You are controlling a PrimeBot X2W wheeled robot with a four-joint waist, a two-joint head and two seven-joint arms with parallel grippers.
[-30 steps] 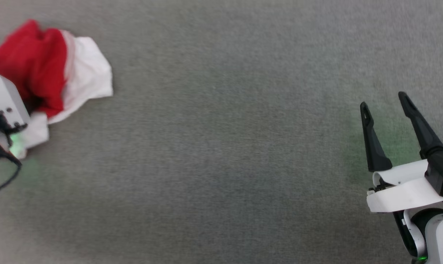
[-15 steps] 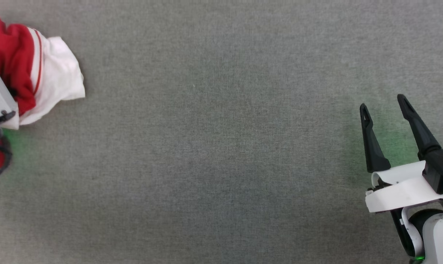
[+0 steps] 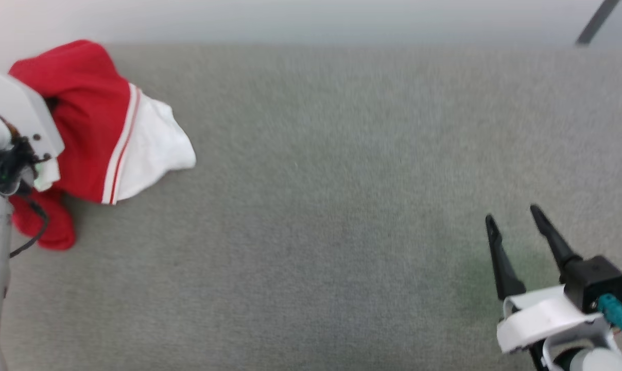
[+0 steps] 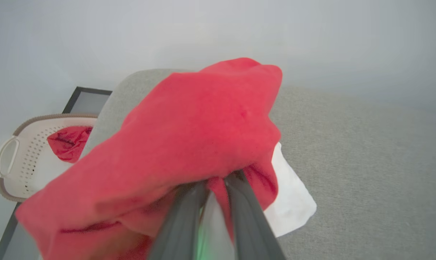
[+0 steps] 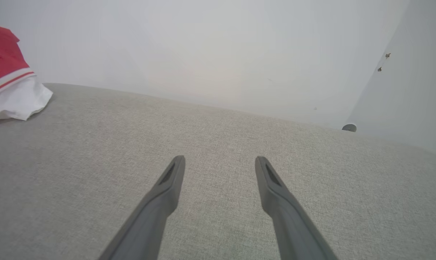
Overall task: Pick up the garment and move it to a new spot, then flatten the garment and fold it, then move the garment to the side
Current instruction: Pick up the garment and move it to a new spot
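Observation:
The garment (image 3: 92,129), bright red with a white sleeve edged in thin red stripes, is bunched at the far left of the grey surface. In the left wrist view my left gripper (image 4: 218,178) is shut on a fold of its red cloth (image 4: 189,133), which drapes over the fingertips, while the white sleeve (image 4: 293,202) rests on the surface. My left wrist housing (image 3: 17,118) covers part of the bunch in the head view. My right gripper (image 3: 513,215) hovers open and holds nothing at the lower right, far from the garment (image 5: 5,72).
The grey fabric surface (image 3: 316,206) ends at a far edge before a pale wall. A white perforated basket (image 4: 12,162) holding another red item (image 4: 68,142) sits beyond the surface's left end. A dark bar (image 3: 597,20) crosses the top right corner.
The head camera has shifted, now showing the surface's far edge. My left gripper has shut on the garment and raised the bunch. The right gripper stays open.

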